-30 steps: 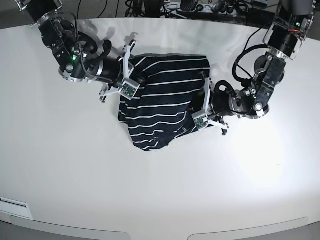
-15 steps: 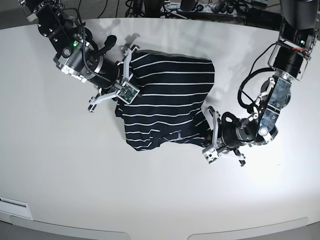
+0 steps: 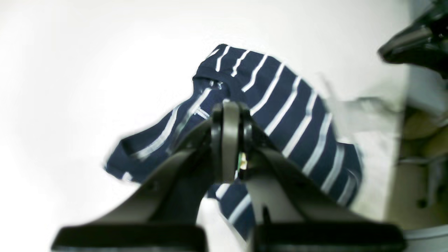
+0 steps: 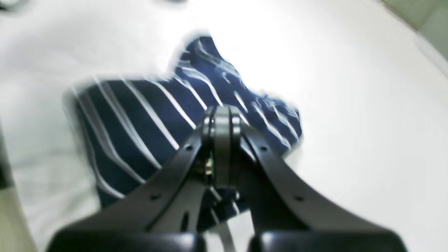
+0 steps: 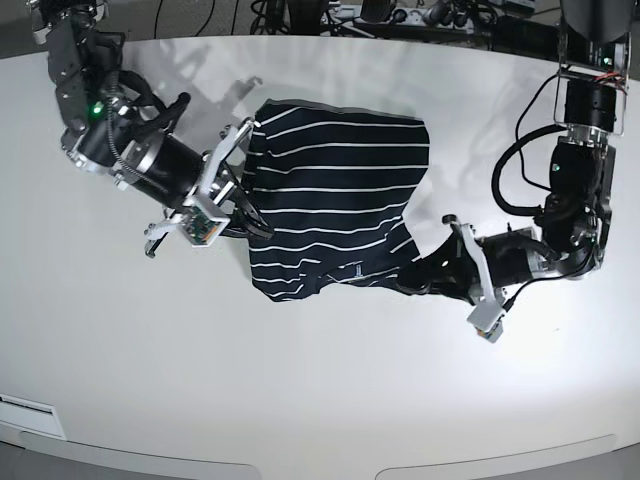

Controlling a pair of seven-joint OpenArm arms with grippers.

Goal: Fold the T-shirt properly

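Note:
The T-shirt (image 5: 340,190), dark navy with thin white stripes, lies in a bunched, roughly rectangular heap at the middle of the white table (image 5: 320,380). My right gripper (image 5: 262,230) is shut, its tips at the shirt's left edge. In the right wrist view the shut right gripper (image 4: 222,110) points over the striped T-shirt (image 4: 140,115). My left gripper (image 5: 408,284) is shut at the shirt's lower right corner. The left wrist view shows the left gripper (image 3: 229,105) shut, with the T-shirt (image 3: 287,105) beyond and under it. No pinched cloth shows in either gripper.
Cables and a power strip (image 5: 400,15) run along the table's far edge. A white label (image 5: 30,405) sits at the front left rim. Both arms lie low over the table on either side of the shirt.
Both shut grippers have slid along the shirt toward the front: the left from its right side to the lower right corner, the right down its left edge. The shirt has spread slightly wider.

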